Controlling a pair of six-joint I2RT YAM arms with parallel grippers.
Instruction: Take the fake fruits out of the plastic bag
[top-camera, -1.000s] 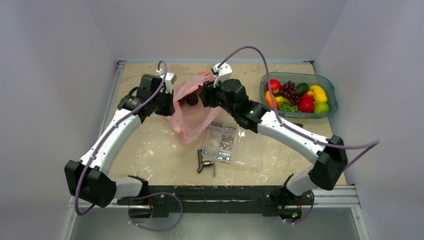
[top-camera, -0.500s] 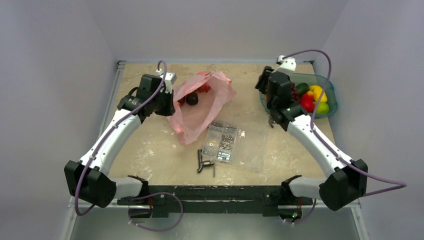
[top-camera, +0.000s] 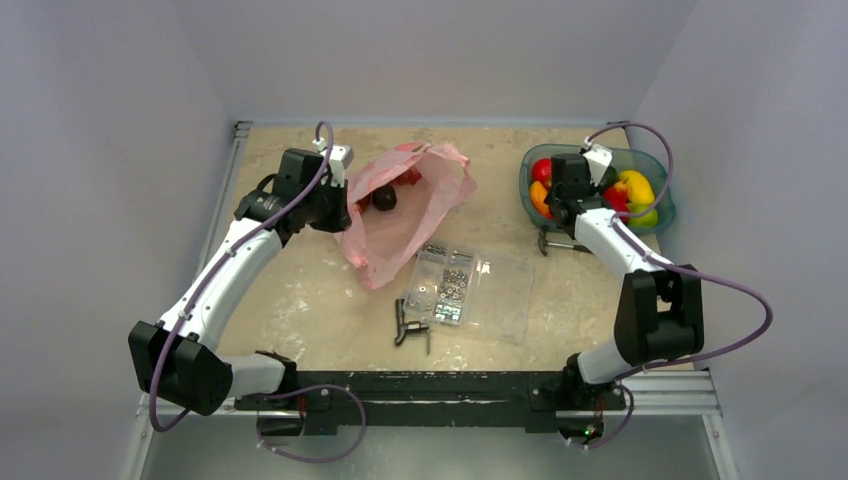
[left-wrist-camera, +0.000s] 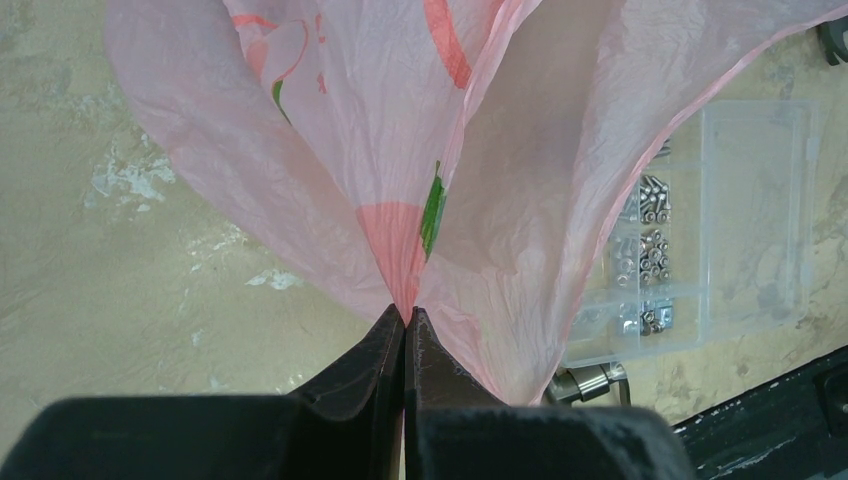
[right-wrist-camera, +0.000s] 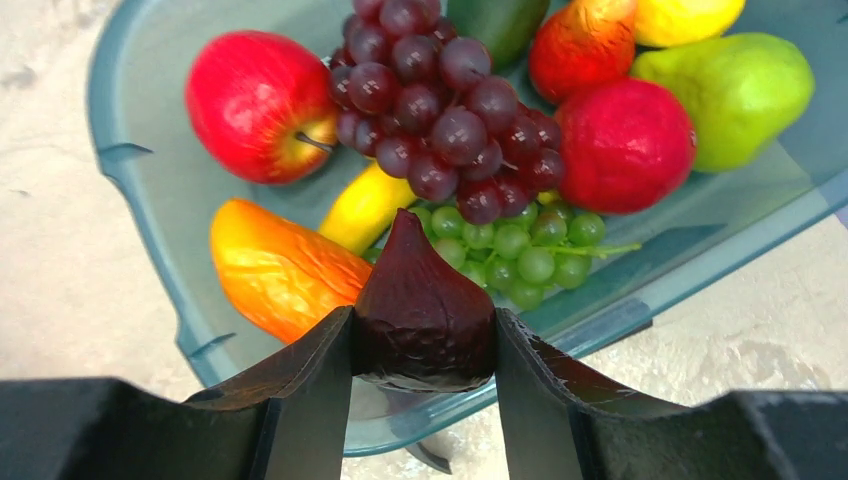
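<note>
The pink plastic bag (top-camera: 400, 215) lies at the back middle of the table with its mouth open. A dark fruit (top-camera: 384, 198) and a red one (top-camera: 408, 177) show inside it. My left gripper (top-camera: 345, 205) is shut on a fold of the bag (left-wrist-camera: 480, 150), jaws pinched together (left-wrist-camera: 405, 315). My right gripper (top-camera: 558, 200) is shut on a dark maroon fig-shaped fruit (right-wrist-camera: 425, 300) and holds it over the near rim of the teal bowl (right-wrist-camera: 140, 110). In the bowl lie a red apple (right-wrist-camera: 262, 105), a purple grape bunch (right-wrist-camera: 440, 110) and an orange piece (right-wrist-camera: 285, 270).
The bowl (top-camera: 662, 215) at the back right also holds a banana (right-wrist-camera: 365, 205), green grapes (right-wrist-camera: 520, 255) and a green pear (right-wrist-camera: 740, 90). A clear screw box (top-camera: 465, 290) and a black tool (top-camera: 408, 325) lie in the middle front. A small dark tool (top-camera: 555, 243) lies beside the bowl.
My right arm swung from the bag's mouth to the right, carrying the dark fruit over the bowl. The bag's right side has spread wider. The left arm has not moved.
</note>
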